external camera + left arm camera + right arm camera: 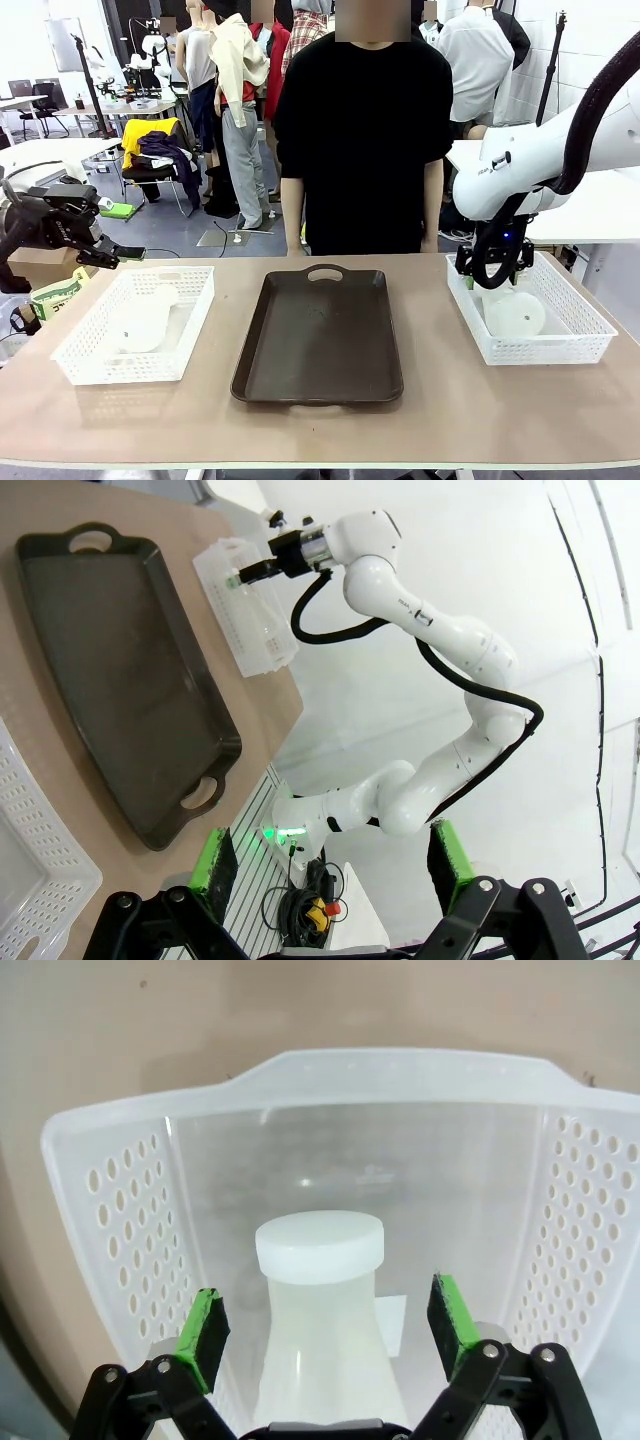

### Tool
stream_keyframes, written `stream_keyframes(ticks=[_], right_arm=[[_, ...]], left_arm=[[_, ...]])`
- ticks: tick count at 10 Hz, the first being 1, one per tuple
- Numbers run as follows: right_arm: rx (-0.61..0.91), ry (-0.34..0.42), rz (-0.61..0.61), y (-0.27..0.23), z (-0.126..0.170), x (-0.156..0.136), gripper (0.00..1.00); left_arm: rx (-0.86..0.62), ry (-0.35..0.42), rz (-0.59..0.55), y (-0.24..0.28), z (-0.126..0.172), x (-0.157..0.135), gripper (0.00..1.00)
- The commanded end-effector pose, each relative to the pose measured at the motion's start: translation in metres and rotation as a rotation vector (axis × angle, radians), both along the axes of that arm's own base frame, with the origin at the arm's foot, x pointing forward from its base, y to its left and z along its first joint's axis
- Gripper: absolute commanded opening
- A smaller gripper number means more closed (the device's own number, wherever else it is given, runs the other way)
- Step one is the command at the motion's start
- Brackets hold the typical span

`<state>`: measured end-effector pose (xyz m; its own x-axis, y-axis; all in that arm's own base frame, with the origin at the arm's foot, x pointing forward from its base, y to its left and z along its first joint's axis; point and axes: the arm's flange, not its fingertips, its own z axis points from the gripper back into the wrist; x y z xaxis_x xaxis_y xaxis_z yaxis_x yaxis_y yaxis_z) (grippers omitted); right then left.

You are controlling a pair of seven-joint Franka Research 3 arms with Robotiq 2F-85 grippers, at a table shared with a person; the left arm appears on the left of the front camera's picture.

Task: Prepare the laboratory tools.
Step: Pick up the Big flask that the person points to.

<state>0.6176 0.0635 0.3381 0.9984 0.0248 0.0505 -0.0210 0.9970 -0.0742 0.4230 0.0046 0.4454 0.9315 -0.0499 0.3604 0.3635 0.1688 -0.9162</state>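
The right end effector [325, 1325] hangs in the right basket [560, 350] on the desk [450, 420], its jaws wide on either side of the right flask's [320, 1250] neck, pads clear of it. The left end effector [118, 256], also wide and empty, hovers near the left basket [75, 365], where the left flask [140, 322] lies.

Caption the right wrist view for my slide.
Open right pincer flanks the neck of the capped flask inside the white mesh basket.
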Motion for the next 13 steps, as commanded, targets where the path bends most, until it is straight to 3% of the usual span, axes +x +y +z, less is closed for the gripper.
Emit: stream_keyframes(ticks=[1, 9, 10, 13], right_arm=[[-0.034, -0.051, -0.016, 0.003, -0.006, -0.003, 1.00], [-0.026, -0.017, 0.003, 0.005, -0.011, -0.006, 1.00], [-0.033, -0.009, 0.011, 0.005, -0.013, -0.007, 0.92], [-0.054, 0.017, -0.009, 0.000, -0.021, -0.007, 0.43]], left_arm=[[-0.009, -0.001, 0.001, 0.001, 0.002, -0.001, 1.00], [-0.009, -0.001, 0.001, 0.001, 0.002, -0.001, 1.00], [-0.009, -0.001, 0.001, 0.001, 0.002, -0.001, 1.00], [-0.009, -0.001, 0.001, 0.001, 0.002, -0.001, 1.00]])
